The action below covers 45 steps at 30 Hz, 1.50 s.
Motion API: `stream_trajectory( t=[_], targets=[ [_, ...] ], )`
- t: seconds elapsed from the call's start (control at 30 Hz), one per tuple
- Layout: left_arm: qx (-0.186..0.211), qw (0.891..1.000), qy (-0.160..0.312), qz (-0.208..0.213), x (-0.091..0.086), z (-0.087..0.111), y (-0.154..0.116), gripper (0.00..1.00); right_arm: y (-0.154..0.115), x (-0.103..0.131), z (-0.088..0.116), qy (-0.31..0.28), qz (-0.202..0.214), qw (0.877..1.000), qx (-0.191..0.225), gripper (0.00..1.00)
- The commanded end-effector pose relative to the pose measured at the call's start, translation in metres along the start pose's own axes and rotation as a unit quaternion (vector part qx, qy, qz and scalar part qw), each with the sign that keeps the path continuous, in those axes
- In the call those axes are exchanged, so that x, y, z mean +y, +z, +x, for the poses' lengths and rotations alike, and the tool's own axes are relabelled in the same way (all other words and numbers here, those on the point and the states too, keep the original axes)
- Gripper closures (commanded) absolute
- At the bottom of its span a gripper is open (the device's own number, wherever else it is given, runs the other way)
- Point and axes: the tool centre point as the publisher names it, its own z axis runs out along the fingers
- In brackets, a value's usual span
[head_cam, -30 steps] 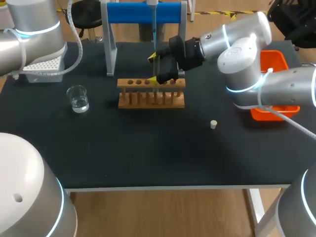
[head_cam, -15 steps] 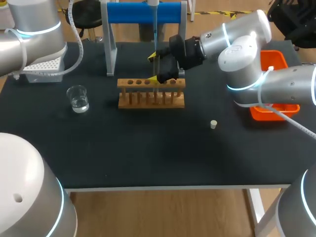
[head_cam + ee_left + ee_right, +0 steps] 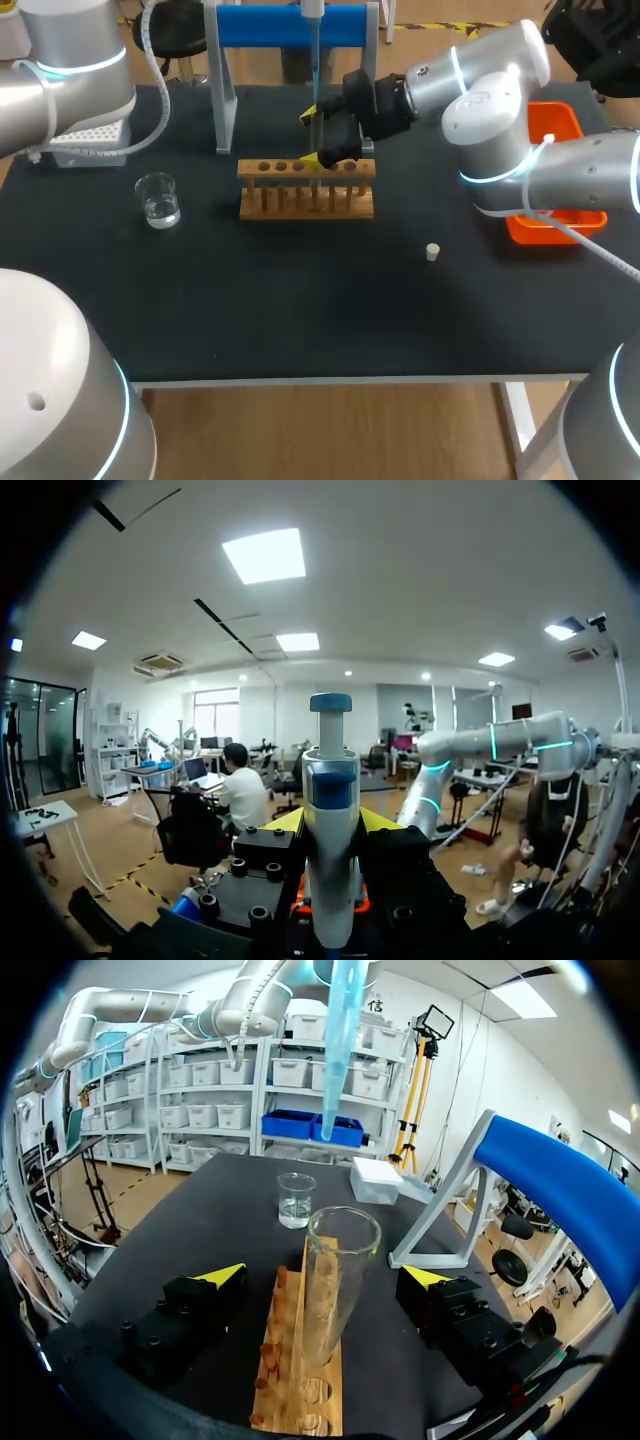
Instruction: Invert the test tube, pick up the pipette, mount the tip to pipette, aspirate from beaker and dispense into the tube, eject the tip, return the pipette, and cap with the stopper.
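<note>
Two steps look finished, judging by how things stand. The test tube (image 3: 338, 1250) sits mouth-up in the wooden rack (image 3: 305, 190), and the pipette (image 3: 330, 780) carries its blue tip (image 3: 340, 1050). The left jaws are closed on the pipette's body from both sides, holding it upright with the tip hanging above the rack, over the tube's mouth. The right jaws are spread wide, one finger on either side of the tube and both apart from the glass.

I take this for the dispensing step. The next move needs the tip lowered, centred, into that narrow mouth before the plunger is pressed.

I cannot tell whether the tip is loaded or whether the tube holds any liquid. The beaker (image 3: 158, 200), left of the rack, holds a little clear liquid. The stopper (image 3: 432, 252) lies on the surface (image 3: 300, 310), right of the rack.
</note>
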Motion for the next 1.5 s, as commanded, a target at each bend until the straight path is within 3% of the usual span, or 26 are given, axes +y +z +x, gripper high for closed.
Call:
stream_trajectory(
  t=[0.03,1.5],
  targets=[
    [0.0,1.0,0.002,0.0,-0.0008,0.0008,-0.0001,1.0,-0.0007,0.0004,0.0005,0.0,0.0,1.0,-0.002,0.0],
    [0.016,1.0,0.005,0.008,0.009,0.003,0.007,1.0,0.0042,0.0021,0.0042,0.002,0.006,1.0,-0.007,0.0]
  ],
)
